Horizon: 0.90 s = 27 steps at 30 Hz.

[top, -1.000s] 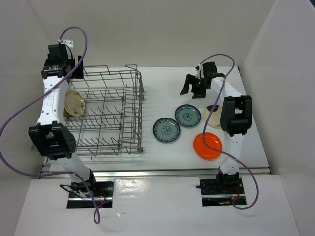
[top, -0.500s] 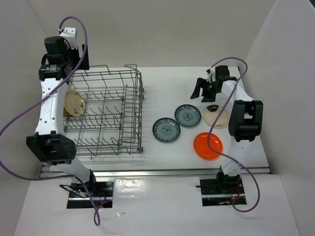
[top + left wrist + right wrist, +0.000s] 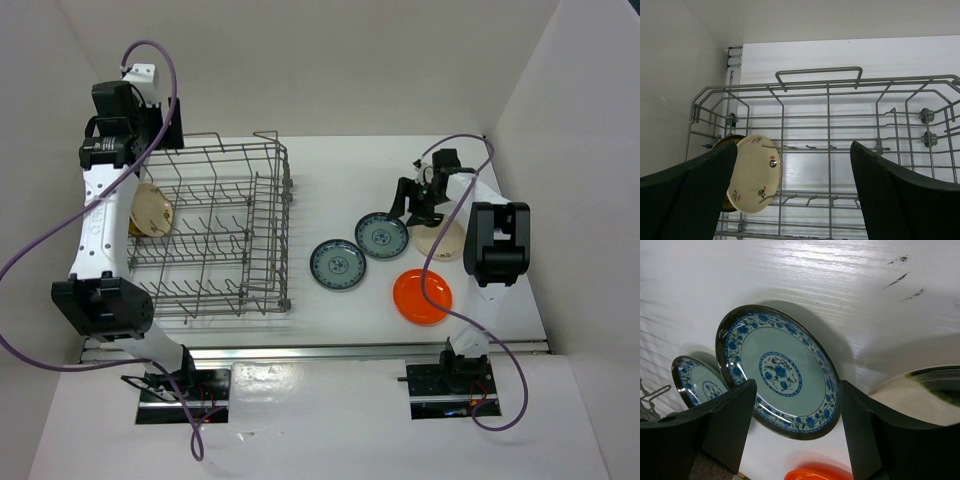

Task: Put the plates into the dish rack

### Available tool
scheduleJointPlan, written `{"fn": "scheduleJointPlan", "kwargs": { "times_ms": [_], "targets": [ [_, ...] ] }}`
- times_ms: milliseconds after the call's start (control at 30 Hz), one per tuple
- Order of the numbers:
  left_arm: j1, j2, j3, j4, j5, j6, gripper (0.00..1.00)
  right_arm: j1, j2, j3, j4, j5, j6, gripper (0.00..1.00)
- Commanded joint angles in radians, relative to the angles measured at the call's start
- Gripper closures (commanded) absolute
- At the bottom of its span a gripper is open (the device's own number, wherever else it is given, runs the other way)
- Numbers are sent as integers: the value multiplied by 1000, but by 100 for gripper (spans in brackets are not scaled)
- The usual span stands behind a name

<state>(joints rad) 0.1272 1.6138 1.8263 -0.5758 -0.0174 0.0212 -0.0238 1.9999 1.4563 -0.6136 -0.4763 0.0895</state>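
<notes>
The dish rack stands at the left. A cream plate stands on edge at its left end. It also shows in the left wrist view, with the brown-yellow plate's rim just behind it. My left gripper is open and empty above the rack's far left corner. Two blue-green plates, an orange plate and a cream plate lie flat on the table. My right gripper is open just above the right blue-green plate and holds nothing.
White walls close in the table at the back and on both sides. The rack's far rim handle is near the back wall. The right arm's forearm hangs over the cream plate's right side. The other blue-green plate and orange rim show near the right fingers.
My right gripper has swung nearer and lower, from the far table down over the right blue-green plate and the cream plate. My left gripper has lifted a little at the rack's far corner.
</notes>
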Motion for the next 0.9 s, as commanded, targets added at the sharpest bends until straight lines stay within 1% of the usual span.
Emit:
{"fn": "scheduleJointPlan", "kwargs": {
  "times_ms": [0,167,233,300,400,467,500,533,600,633,667,733,767,800,867],
  "targets": [
    [0,-49,-5,21,33,-20,1,4,14,-14,20,-4,-20,26],
    [0,-49,-5,21,53,-29,1,13,33,-37,32,18,-20,30],
    [0,-49,-15,30,62,-38,1,13,33,-47,43,18,-20,30],
    [0,-49,-15,30,73,-38,1,13,33,-57,43,18,-20,33],
    [0,-49,-15,30,97,-38,1,13,33,-57,43,38,-20,33],
    [0,-40,-15,30,108,-49,1,13,33,-57,52,47,-20,37],
    [0,-40,-15,30,138,-62,1,13,43,-57,52,35,-20,41],
    [0,-40,-15,40,154,-78,1,13,52,-57,52,21,-20,51],
    [0,-31,-15,40,218,-96,1,13,62,-57,52,7,-10,61],
    [-11,-19,-15,40,240,-110,1,22,77,-48,52,7,1,68],
    [-11,-18,-15,40,260,-119,1,22,77,-48,61,7,1,81],
    [-20,6,-15,40,332,-156,1,44,77,-48,61,37,1,98],
    [-20,6,-15,51,364,-171,1,44,77,-48,61,51,1,100],
    [-20,23,-15,51,428,-191,1,54,77,-30,61,73,1,100],
    [-29,52,-15,86,499,-262,2,55,77,24,34,93,12,100]
  ]
}}
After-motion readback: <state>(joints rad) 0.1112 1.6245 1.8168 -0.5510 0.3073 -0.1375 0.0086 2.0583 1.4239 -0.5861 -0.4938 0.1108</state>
